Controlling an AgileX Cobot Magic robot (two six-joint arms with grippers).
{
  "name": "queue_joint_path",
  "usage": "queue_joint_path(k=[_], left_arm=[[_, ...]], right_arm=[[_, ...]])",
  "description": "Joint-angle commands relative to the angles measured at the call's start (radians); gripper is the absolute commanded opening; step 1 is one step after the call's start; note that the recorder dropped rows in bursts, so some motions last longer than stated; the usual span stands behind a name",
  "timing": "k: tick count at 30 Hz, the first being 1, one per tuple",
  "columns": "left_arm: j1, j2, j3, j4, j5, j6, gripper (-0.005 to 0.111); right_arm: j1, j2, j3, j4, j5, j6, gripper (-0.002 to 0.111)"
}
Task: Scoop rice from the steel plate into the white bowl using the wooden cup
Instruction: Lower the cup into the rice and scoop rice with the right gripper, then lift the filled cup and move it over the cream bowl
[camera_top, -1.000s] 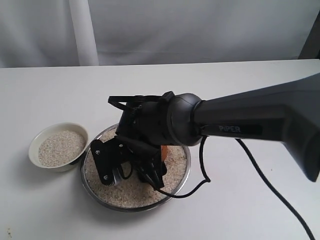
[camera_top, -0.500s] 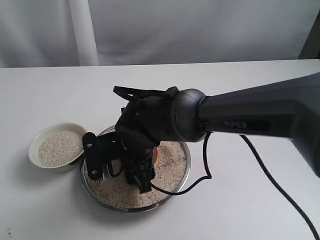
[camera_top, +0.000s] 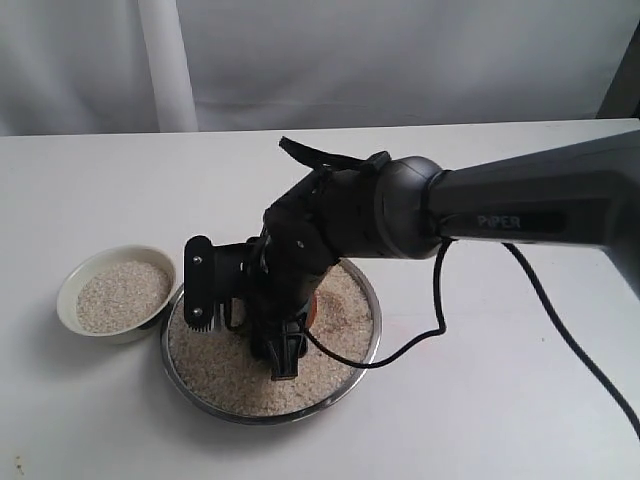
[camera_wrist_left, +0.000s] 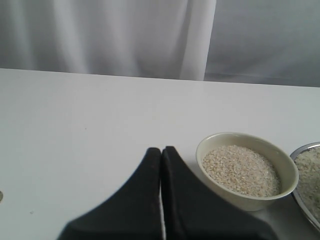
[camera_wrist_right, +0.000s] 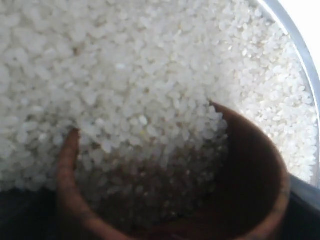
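a: white tabletop (camera_top: 500, 420), pale curtain (camera_top: 400, 60) behind it: that is your whole set. what fills it?
b: your right arm (camera_top: 540, 215), dark and lettered "piper", reaches in from the right of the exterior view and bends down over the steel plate (camera_top: 262, 417), a black cable (camera_top: 560, 340) trailing across the table behind it.
a: and the plate?
b: the largest vessel you have, set back from the front edge, spread with rice (camera_top: 215, 365) almost rim to rim. the white bowl (camera_top: 110, 330) sits just beside it on the left, a level layer of grains inside; whether the two rims touch cannot be told.
a: where is the wooden cup (camera_top: 315, 305)?
b: down in the plate. from outside you get only a reddish sliver behind the wrist. your right wrist camera has the cup (camera_wrist_right: 250, 170) tipped over, its lip dug into the heap and rice banked into its dark mouth.
a: the right gripper (camera_top: 242, 338)?
b: jaws spread to the cup's width and clamped on it, dark finger edges at either side.
a: your left gripper (camera_wrist_left: 161, 165)?
b: seen only by its own wrist camera: fingers pressed flat together, holding nothing, above bare table, the bowl and a slice of the plate's rim ahead.
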Motion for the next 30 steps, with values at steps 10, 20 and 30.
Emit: queue_joint_path(k=[10, 20, 30], left_arm=[[-0.006, 0.000, 0.001, -0.001, -0.011, -0.002, 0.000], [-0.006, 0.000, 0.001, -0.001, -0.011, -0.002, 0.000], [-0.006, 0.000, 0.001, -0.001, -0.011, -0.002, 0.000]], right_arm=[[-0.065, -0.152, 0.170, 0.178, -0.239, -0.081, 0.000], [-0.072, -0.205, 0.183, 0.209, -0.253, -0.074, 0.000], [-0.072, -0.205, 0.183, 0.250, -0.255, -0.074, 0.000]])
